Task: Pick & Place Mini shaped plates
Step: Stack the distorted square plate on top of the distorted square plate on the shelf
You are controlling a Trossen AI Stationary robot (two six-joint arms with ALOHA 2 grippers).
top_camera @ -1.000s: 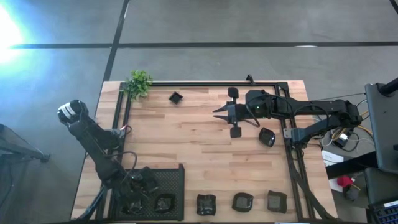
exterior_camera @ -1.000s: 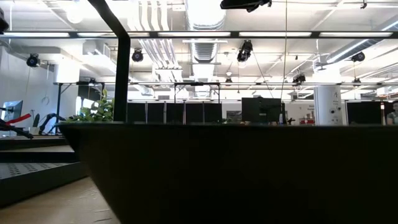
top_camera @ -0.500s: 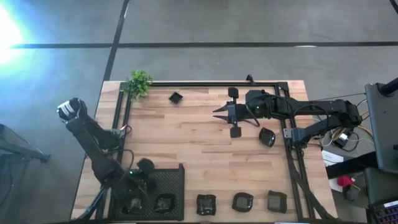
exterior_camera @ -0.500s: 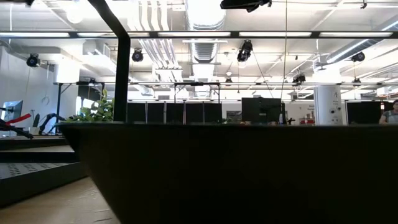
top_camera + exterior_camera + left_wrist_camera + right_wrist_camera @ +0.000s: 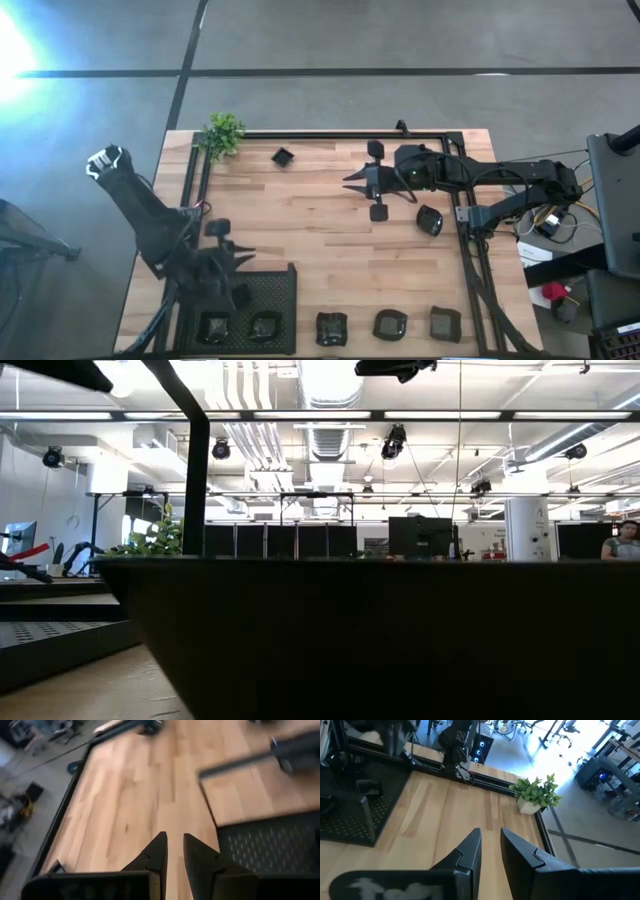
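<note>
- Three mini shaped plates (image 5: 239, 327) lie in the black mesh tray (image 5: 278, 296) at lower left of the high view; three more (image 5: 389, 325) line the table's bottom edge, one (image 5: 429, 221) sits right of centre, one (image 5: 282, 156) near the plant (image 5: 222, 133).
- Left gripper (image 5: 237, 259) hovers just above the tray's upper edge, fingers (image 5: 156, 854) nearly together, empty.
- Right gripper (image 5: 349, 181) waits mid-table, jaws narrowly apart, empty.
- Judged between placements; next comes reaching another plate.
- No readable writing.

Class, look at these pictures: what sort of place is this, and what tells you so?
Probably a robotics lab in an open-plan workspace: a wooden table with a black frame, exposed ceiling ducts and strip lights, and desks with monitors behind.
</note>
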